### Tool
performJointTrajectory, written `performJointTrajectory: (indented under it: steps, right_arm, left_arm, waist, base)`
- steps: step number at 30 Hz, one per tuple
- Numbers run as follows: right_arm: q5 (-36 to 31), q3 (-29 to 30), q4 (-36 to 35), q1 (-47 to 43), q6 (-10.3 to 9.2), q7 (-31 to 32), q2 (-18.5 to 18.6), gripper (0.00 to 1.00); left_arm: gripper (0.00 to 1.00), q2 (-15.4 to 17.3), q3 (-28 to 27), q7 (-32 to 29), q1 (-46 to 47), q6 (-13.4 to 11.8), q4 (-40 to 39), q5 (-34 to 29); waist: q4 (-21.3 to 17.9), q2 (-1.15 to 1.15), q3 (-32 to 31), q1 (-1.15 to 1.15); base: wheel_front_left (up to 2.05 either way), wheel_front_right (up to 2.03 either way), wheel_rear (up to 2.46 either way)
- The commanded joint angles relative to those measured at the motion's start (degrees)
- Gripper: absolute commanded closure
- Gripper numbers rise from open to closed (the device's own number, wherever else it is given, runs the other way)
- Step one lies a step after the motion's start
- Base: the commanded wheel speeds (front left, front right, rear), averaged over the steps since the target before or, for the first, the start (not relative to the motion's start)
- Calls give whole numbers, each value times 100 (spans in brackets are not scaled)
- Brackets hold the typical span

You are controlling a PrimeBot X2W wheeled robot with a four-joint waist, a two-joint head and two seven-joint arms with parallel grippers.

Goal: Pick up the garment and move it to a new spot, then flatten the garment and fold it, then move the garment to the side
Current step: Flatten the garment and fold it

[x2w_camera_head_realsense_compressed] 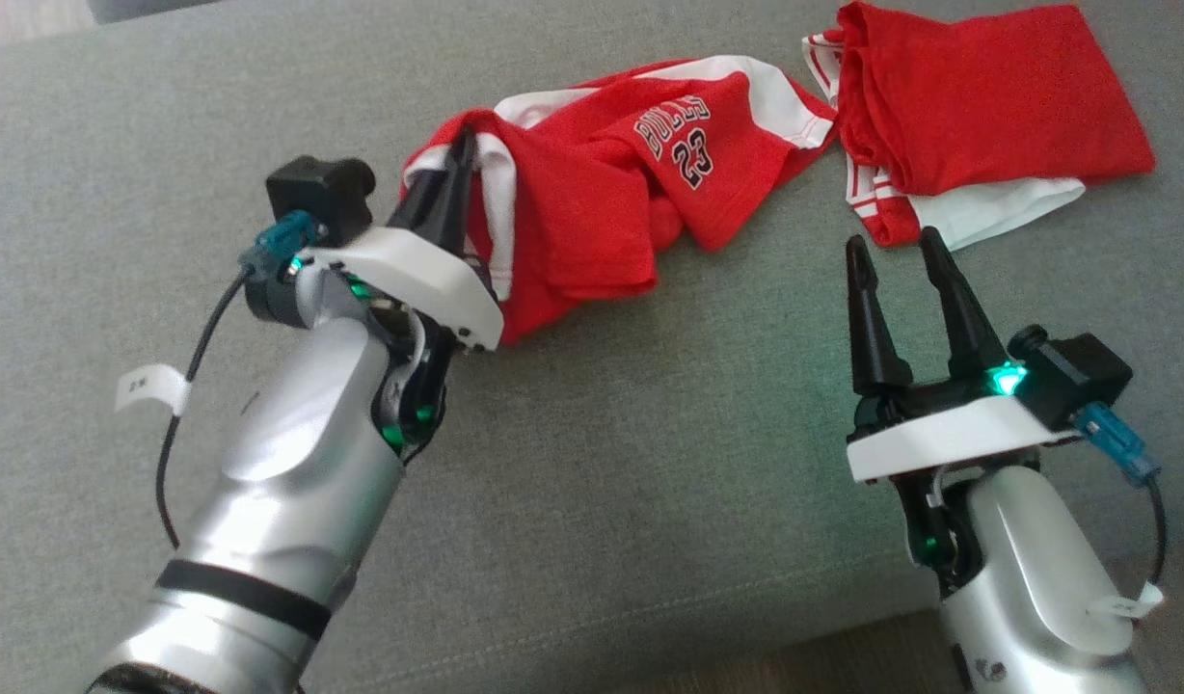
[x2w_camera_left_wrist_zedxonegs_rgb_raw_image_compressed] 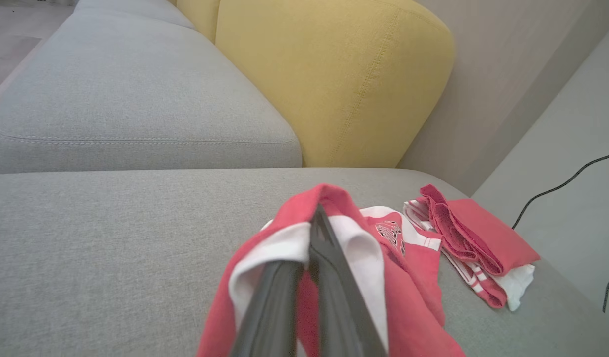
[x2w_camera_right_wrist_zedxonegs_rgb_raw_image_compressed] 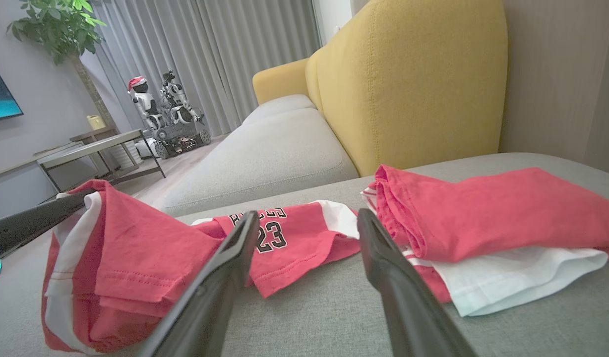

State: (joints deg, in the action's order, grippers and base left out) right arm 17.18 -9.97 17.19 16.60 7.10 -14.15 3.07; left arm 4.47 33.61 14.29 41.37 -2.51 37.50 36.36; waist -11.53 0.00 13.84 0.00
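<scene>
The garment (x2w_camera_head_realsense_compressed: 611,183) is a red and white jersey marked 23, crumpled on the grey sofa seat (x2w_camera_head_realsense_compressed: 650,463). My left gripper (x2w_camera_head_realsense_compressed: 465,145) is shut on its left end, at the white trim, and holds that end raised while the rest trails on the seat. In the left wrist view the closed fingers (x2w_camera_left_wrist_zedxonegs_rgb_raw_image_compressed: 329,258) pinch the garment (x2w_camera_left_wrist_zedxonegs_rgb_raw_image_compressed: 284,213). My right gripper (x2w_camera_head_realsense_compressed: 892,243) hangs open above the seat, right of the jersey, holding nothing. Its wrist view shows the garment (x2w_camera_right_wrist_zedxonegs_rgb_raw_image_compressed: 151,248) beyond the open gripper (x2w_camera_right_wrist_zedxonegs_rgb_raw_image_compressed: 308,215), with the left gripper's fingers (x2w_camera_right_wrist_zedxonegs_rgb_raw_image_compressed: 36,220) at the left.
A folded red and white pile (x2w_camera_head_realsense_compressed: 997,96) lies at the back right of the seat, just beyond my right fingertips. Behind stands the yellow backrest (x2w_camera_right_wrist_zedxonegs_rgb_raw_image_compressed: 408,84). The seat's front edge (x2w_camera_head_realsense_compressed: 843,627) runs at the lower right. A black cable (x2w_camera_left_wrist_zedxonegs_rgb_raw_image_compressed: 562,186) hangs against the pale wall.
</scene>
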Motion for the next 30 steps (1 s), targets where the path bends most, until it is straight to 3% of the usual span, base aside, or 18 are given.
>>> performJointTrajectory:
  steps: [1, 13, 14, 15, 21, 22, 24, 30]
  right_arm:
    - [49, -172, -162, 228, 39, -58, -19, 0]
    - [229, -548, -134, 481, 39, -78, -19, 0]
    - [242, -579, -128, 498, 39, -79, -19, 0]
    - [258, -610, -128, 519, 39, -80, -19, 0]
    - [322, -699, -166, 631, 39, -83, -19, 0]
    - [328, -704, -174, 642, 39, -83, -19, 0]
    - [329, -714, -174, 646, 39, -84, -19, 0]
    - [302, -673, -133, 619, 39, -84, -19, 0]
  left_arm:
    - [100, 70, -279, 70, 342, 12, -75, -123]
    - [100, -33, -509, 70, 1057, 153, 1092, -587]
    - [93, -45, -526, 70, 1114, 158, 1173, -608]
    - [80, -55, -546, 70, 1175, 163, 1249, -630]
    - [73, -60, -765, 71, 1498, 102, 1496, -763]
    - [67, -61, -797, 71, 1535, 111, 1545, -790]
    - [0, -70, -814, 71, 1573, 126, 1734, -835]
    - [0, -105, -730, 71, 1632, 232, 2347, -893]
  waist:
    - [-28, 0, 73, 0]
    - [-201, 0, 451, 0]
    - [-217, 0, 473, 0]
    - [-235, 0, 503, 0]
    - [-293, 0, 645, 0]
    - [-294, 0, 659, 0]
    - [-288, 0, 666, 0]
    - [-183, 0, 560, 0]
  base:
    - [0, 0, 0]
    - [0, 0, 0]
    - [0, 0, 0]
    - [0, 0, 0]
    - [0, 0, 0]
    - [0, 0, 0]
    - [0, 0, 0]
    - [0, 0, 0]
